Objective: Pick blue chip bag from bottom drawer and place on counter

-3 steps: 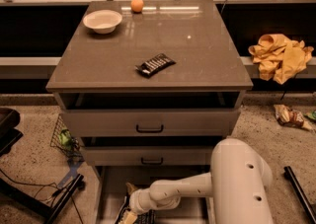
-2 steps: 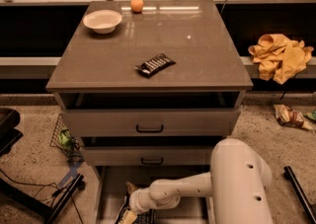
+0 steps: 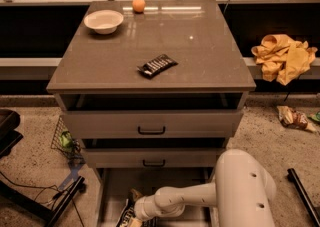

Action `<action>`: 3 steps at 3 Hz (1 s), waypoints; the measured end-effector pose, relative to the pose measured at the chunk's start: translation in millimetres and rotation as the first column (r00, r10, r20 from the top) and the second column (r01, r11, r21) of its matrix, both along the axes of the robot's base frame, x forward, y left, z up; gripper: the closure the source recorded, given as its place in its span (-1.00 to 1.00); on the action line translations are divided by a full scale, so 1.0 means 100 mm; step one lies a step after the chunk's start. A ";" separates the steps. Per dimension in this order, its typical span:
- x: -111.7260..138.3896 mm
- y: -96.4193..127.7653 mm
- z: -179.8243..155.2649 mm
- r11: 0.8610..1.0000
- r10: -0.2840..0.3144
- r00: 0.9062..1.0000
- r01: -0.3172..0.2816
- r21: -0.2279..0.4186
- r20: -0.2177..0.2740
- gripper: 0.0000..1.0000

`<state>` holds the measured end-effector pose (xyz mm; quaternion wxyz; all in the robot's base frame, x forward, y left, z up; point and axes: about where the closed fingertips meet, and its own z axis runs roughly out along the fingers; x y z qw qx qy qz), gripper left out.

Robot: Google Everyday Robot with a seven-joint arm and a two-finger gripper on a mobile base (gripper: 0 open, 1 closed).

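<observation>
The bottom drawer (image 3: 172,181) is pulled open at the foot of the cabinet, under the two shallower drawers. My white arm reaches into it from the right. My gripper (image 3: 134,215) is low at the drawer's front left, right at the blue chip bag (image 3: 124,217), a dark foil bag with white lettering that is partly cut off by the frame's bottom edge. The counter (image 3: 200,56) is the glossy grey-brown top slab.
On the counter lie a black-and-white striped bar wrapper (image 3: 157,65), a white bowl (image 3: 103,21) and an orange (image 3: 138,4). A yellow cloth (image 3: 284,56) lies on the shelf at right, a snack bag (image 3: 295,118) on the floor. A wire basket (image 3: 65,138) stands left of the cabinet.
</observation>
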<state>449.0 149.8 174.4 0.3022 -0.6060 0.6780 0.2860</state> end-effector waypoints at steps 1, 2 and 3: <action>0.07 -0.12 -0.23 1.000 -0.014 1.000 0.014 -0.008 -0.007 -0.65; 0.08 -0.12 -0.26 1.000 -0.017 1.000 0.016 -0.008 -0.008 -0.19; 0.07 -0.11 -0.26 1.000 -0.015 1.000 0.015 -0.007 -0.010 0.27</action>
